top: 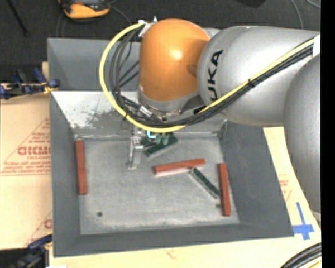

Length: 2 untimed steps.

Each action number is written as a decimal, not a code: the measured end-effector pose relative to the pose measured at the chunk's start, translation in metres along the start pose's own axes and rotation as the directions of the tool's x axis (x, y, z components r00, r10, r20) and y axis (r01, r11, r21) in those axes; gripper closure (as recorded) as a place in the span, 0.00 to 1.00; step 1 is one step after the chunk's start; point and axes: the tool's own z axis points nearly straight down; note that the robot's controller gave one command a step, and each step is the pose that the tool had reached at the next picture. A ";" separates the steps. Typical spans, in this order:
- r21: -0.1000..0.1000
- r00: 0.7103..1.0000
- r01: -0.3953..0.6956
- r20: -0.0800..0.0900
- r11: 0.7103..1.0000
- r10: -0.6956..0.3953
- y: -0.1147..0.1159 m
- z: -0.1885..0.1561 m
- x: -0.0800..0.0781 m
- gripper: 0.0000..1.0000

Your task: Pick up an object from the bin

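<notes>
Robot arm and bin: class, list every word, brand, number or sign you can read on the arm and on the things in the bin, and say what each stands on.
"UKA": black letters running down the silver arm link; whatever comes before them is cut off at the orange cover.
The red-brown bars and the dark green stick show no readable text.

A robotics lab: a big industrial arm (257, 77) hangs over a grey metal bin (64, 194), an orange handheld controller (82, 1) lying behind.

The arm hides part of a green thing (162, 143).
</notes>
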 end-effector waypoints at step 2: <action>0.001 0.996 0.090 0.011 0.996 -0.090 -0.013 0.002 -0.018 0.00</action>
